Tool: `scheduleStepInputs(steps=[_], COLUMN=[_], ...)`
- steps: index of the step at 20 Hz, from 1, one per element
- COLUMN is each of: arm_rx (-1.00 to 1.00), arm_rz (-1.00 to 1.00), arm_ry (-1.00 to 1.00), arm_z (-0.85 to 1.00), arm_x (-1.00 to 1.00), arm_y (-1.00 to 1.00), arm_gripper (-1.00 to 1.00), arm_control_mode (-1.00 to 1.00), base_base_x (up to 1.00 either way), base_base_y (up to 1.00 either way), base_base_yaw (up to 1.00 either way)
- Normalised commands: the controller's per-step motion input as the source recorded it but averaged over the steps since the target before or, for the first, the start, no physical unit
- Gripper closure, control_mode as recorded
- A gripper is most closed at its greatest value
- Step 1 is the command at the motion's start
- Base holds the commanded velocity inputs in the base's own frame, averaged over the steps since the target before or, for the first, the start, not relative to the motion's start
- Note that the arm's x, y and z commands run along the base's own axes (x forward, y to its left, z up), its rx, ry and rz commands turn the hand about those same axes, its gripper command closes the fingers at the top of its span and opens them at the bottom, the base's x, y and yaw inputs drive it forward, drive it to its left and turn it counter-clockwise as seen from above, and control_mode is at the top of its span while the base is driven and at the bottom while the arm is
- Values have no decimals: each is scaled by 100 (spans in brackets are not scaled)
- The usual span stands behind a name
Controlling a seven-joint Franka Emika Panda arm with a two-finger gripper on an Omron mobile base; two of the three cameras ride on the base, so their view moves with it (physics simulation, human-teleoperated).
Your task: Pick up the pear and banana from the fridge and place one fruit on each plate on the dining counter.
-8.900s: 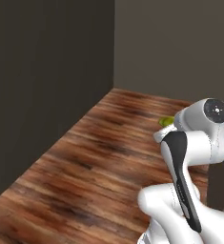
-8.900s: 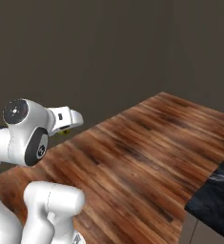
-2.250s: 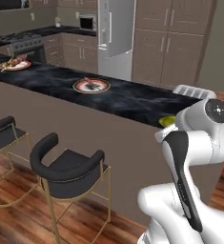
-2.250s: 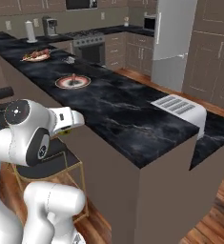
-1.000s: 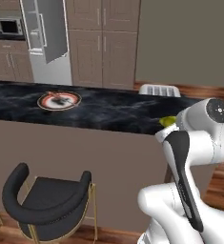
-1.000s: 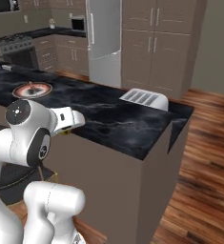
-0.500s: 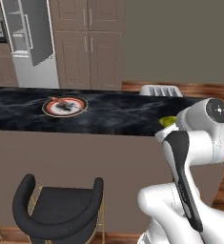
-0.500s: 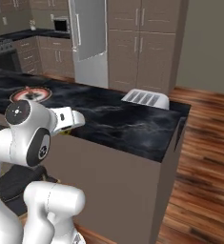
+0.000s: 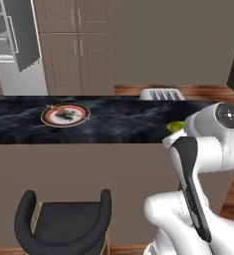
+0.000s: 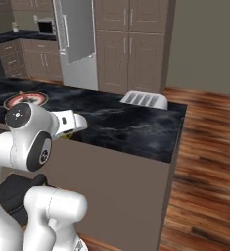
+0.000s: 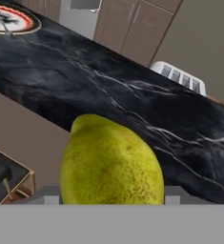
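My gripper is shut on the yellow-green pear, which fills the lower middle of the hand view. From the left base the pear peeks out behind my white arm, level with the near edge of the dining counter. A round plate with a black-patterned white centre and a red-orange ring lies on the black marble top, left of the pear. It sits at the far left from the right base, plate, and top left from the hand, plate. The fridge stands behind with its door open. The banana is out of view.
A white slotted rack sits on the counter's far right end. A black stool stands below the counter's taupe side. Brown cabinets line the back wall. Wood floor runs past the counter's right end.
The whole picture has shifted as the base moved: counter, plate and fridge slid across both base views. The arm's pose is unchanged, with the pear still held.
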Motion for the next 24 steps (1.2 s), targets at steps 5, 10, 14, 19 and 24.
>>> scheduleStepInputs(steps=[5,10,14,19,24], arm_rx=[0,7,21,32,25], arm_rz=[-9,-4,4,19,27], arm_ry=[-5,-14,-24,-24,-11], arm_z=[22,50,71,67,22], arm_x=[18,21,2,0,2], arm_y=[21,30,1,-8,6], arm_gripper=[100,100,100,100,100], arm_control_mode=[-100,-100,-100,-100,-100], base_base_x=[9,0,0,0,0], base_base_y=[11,0,0,0,0], base_base_yaw=[-7,0,0,0,0])
